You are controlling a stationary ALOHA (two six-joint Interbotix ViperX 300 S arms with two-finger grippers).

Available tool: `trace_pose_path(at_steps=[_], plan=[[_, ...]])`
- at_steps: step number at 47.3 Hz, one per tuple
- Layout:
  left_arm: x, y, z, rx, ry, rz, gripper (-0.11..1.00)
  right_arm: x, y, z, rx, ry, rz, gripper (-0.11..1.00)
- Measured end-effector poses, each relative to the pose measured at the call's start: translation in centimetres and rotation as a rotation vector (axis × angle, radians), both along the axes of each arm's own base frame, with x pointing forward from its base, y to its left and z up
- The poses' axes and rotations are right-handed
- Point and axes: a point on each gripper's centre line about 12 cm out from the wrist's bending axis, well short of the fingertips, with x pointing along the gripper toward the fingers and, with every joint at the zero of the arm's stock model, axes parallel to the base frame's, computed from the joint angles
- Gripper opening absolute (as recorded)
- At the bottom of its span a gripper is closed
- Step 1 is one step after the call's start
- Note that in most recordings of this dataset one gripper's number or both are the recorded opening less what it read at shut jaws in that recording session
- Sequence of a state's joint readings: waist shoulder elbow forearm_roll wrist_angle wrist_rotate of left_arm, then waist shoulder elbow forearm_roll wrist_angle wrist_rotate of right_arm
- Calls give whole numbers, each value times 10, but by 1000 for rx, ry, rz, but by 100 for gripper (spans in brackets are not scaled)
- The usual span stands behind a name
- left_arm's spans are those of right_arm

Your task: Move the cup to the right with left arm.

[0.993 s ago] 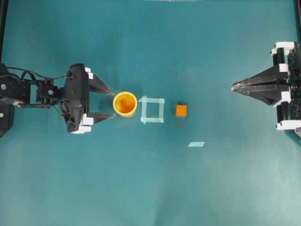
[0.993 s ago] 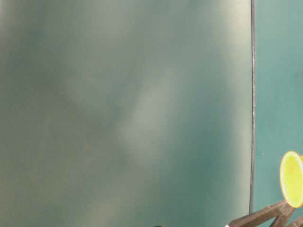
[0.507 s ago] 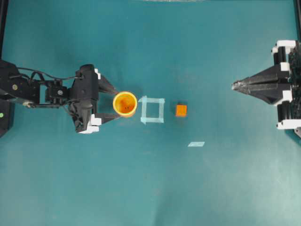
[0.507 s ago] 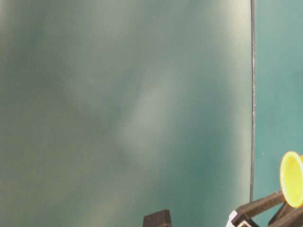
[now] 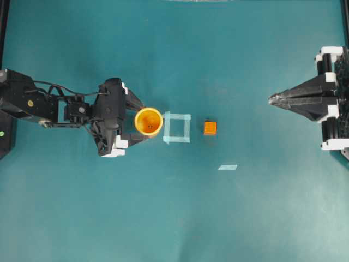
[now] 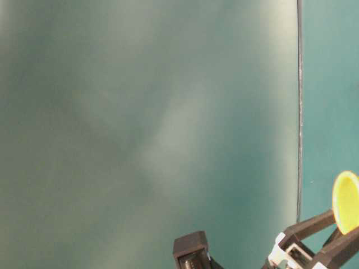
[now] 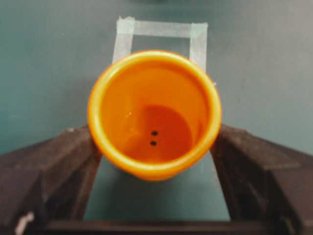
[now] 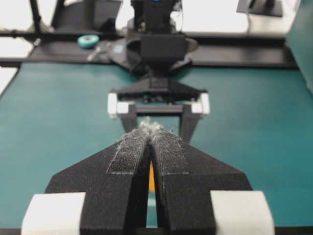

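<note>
- Your left pincer (image 5: 139, 122) straddles the cup (image 5: 148, 121), centre-left overhead, jaws wide, gripping it; right pincer (image 5: 271, 100) is closed, empty.
- It looks light, stiff, slick plastic; squeeze its wall below the rim.

One cup (image 5: 148, 121) and one orange cube (image 5: 210, 128) were counted on the green table (image 5: 174, 207). Two black arms were seen, each with one gripper, the left (image 5: 137, 120) and the right (image 5: 271, 100). One square of pale tape (image 5: 176, 127) and one loose tape strip (image 5: 227, 167) were also recorded, and two small dark holes (image 7: 154, 138) in the cup's bottom.
</note>
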State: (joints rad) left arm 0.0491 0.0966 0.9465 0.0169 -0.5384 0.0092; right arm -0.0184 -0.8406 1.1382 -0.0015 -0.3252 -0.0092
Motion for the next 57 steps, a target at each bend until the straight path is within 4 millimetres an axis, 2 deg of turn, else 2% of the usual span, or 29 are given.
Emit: trace_pose_path(at_steps=[15, 25, 42, 57], plan=[[13, 1, 2, 3, -34, -1, 75, 0, 0, 1, 1, -3, 0, -1], [13, 1, 2, 2, -26, 0, 66, 0, 0, 2, 0, -6, 0, -1], [12, 3, 3, 26, -30, -8, 65, 1, 0, 0, 2, 11, 0, -1], [12, 3, 37, 60, -123, -19, 65, 2, 0, 5, 1, 2, 0, -1]])
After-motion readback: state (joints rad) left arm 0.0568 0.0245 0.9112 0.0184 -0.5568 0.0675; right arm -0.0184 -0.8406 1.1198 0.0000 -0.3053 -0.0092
